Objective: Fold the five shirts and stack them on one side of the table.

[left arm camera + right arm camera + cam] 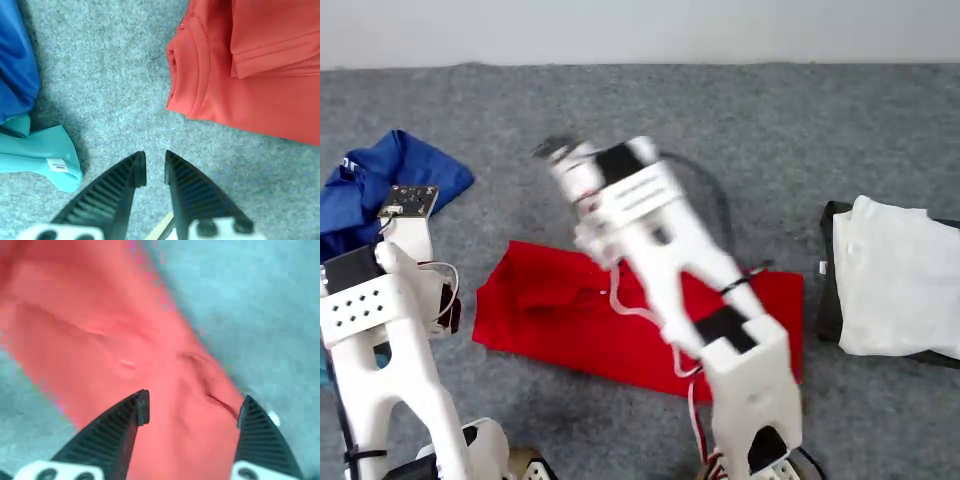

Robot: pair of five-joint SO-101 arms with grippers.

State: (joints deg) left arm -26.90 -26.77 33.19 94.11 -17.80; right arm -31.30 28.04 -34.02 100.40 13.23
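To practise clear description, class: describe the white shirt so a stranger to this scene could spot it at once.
In the high view, start at the grey table and pass the red shirt spread mid-table toward the right edge. There the white shirt lies folded on a black shirt. It is the only white garment.

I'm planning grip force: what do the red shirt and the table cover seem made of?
Red shirt: soft matte knit fabric, probably cotton jersey; stitched collar seam, limp folds. Table cover: grey felt or low-pile carpet, judging by its fuzzy, speckled surface.
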